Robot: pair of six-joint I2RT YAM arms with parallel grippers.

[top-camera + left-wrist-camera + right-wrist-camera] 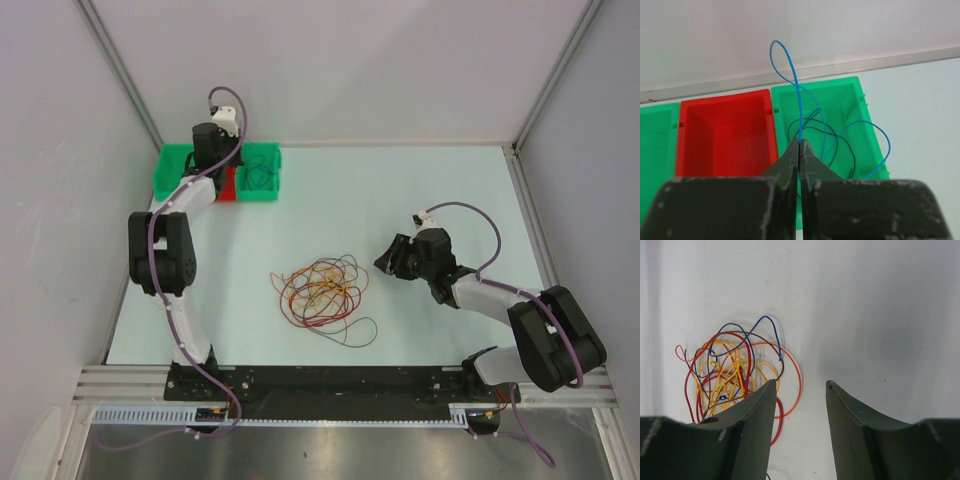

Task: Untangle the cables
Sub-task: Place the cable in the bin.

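A tangle of thin red, orange, yellow, blue and brown cables (322,293) lies on the table near the front; it also shows in the right wrist view (732,372). My left gripper (799,142) is shut on a thin blue cable (796,87), holding it over the right green bin (852,107), where a black cable (840,140) lies. In the top view the left gripper (222,160) is over the bins at the back left. My right gripper (800,385) is open and empty, just right of the tangle (392,262).
A red bin (725,135) sits between two green bins (175,170) at the back left, next to the wall. Walls enclose the table on three sides. A loose brown loop (352,332) trails toward the front edge.
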